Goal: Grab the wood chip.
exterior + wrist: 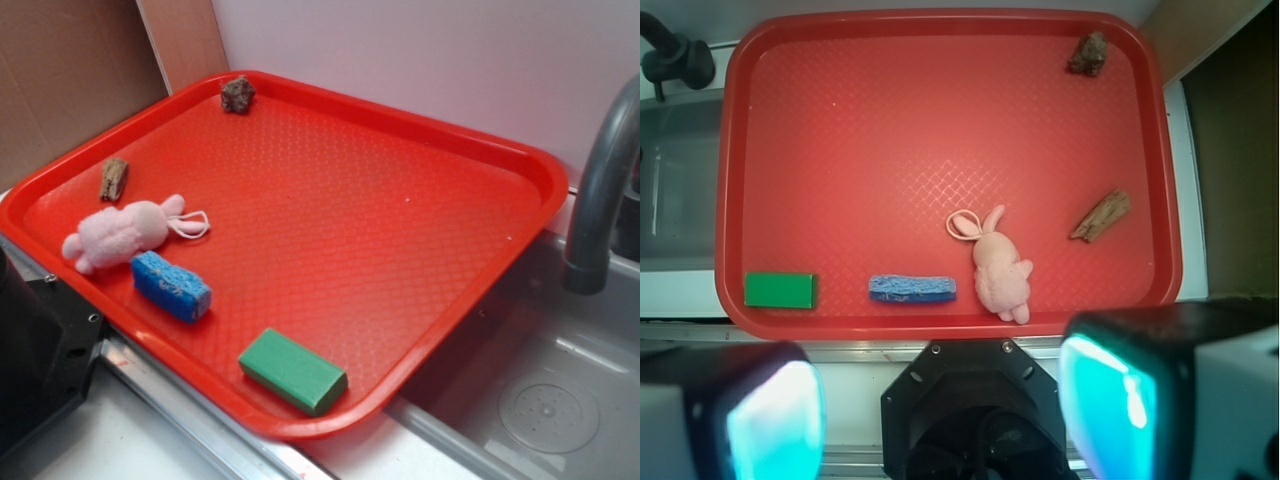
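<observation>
The wood chip (113, 179) (1102, 216), a small tan-brown splintery piece, lies flat on the red tray (350, 220) (890, 130) near its left rim in the exterior view and at the right side in the wrist view. My gripper (950, 420) hangs high above the tray's near edge, over the robot's black base (975, 410). It is open, its two cyan-padded fingers (775, 420) stand far apart and nothing is between them. The chip is well away from the fingers. The exterior view does not show the gripper.
A pink plush bunny (125, 230) (1000, 275) lies just beside the chip. A blue sponge (171, 286) (912, 288) and a green block (293, 371) (780, 290) sit along the near rim. A dark rock (238, 94) (1089, 54) sits in the far corner. Sink (540, 380) and faucet (600, 190) flank the tray.
</observation>
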Action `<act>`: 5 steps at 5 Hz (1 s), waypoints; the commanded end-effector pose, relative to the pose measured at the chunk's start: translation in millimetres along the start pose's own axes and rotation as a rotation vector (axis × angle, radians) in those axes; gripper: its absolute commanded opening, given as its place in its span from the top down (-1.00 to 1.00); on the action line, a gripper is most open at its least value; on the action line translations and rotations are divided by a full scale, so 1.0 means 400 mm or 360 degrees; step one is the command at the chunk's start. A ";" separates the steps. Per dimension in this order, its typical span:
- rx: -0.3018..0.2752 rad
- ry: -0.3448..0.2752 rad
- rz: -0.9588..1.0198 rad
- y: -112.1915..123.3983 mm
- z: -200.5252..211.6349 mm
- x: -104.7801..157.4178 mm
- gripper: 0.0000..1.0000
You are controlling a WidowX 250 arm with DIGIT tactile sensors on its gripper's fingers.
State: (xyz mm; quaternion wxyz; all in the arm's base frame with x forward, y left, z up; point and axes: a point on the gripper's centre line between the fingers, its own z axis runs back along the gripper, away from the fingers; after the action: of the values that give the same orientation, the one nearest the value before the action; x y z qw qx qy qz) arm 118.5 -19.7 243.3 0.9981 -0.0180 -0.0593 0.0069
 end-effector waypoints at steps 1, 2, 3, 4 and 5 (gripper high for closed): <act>0.0000 0.0000 0.0000 0.000 0.000 0.000 -1.00; 0.0269 -0.0099 0.0281 0.105 -0.092 0.055 -1.00; 0.0269 -0.0145 0.0538 0.227 -0.151 0.084 -1.00; 0.0249 -0.0160 0.0851 0.324 -0.234 0.081 -1.00; 0.0251 -0.0147 0.1035 0.373 -0.317 0.076 -1.00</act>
State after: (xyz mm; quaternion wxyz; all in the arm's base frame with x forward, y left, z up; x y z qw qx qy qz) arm 168.8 118.8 108.1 0.9418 0.0330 -0.0777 0.3254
